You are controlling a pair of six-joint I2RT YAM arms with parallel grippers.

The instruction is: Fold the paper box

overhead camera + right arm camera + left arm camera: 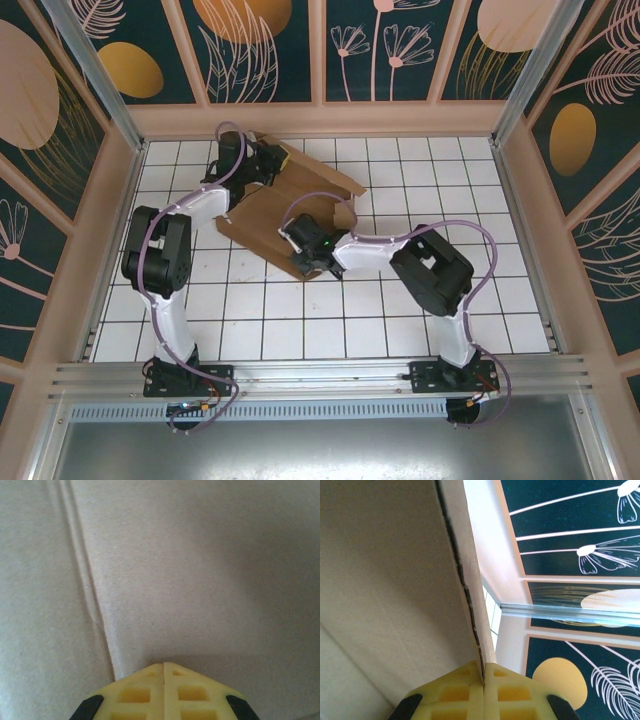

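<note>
The paper box (305,190) is a brown cardboard sheet lying partly folded on the tiles at the back middle. My left gripper (278,160) is at its far left end. In the left wrist view the left gripper (484,669) is shut on the upright edge of a paper box (385,580) flap, which runs between the yellow fingers (455,690). My right gripper (298,242) rests on the near part of the sheet. Seen from the right wrist, the right gripper (164,665) is shut with its tips against the flat paper box (200,555), beside a crease (85,580).
The white tiled table (450,300) has free room to the right and in front of the box. A dark, patterned back wall (320,118) and side walls in beige frames close it in. An aluminium rail (300,375) runs along the near edge by the arm bases.
</note>
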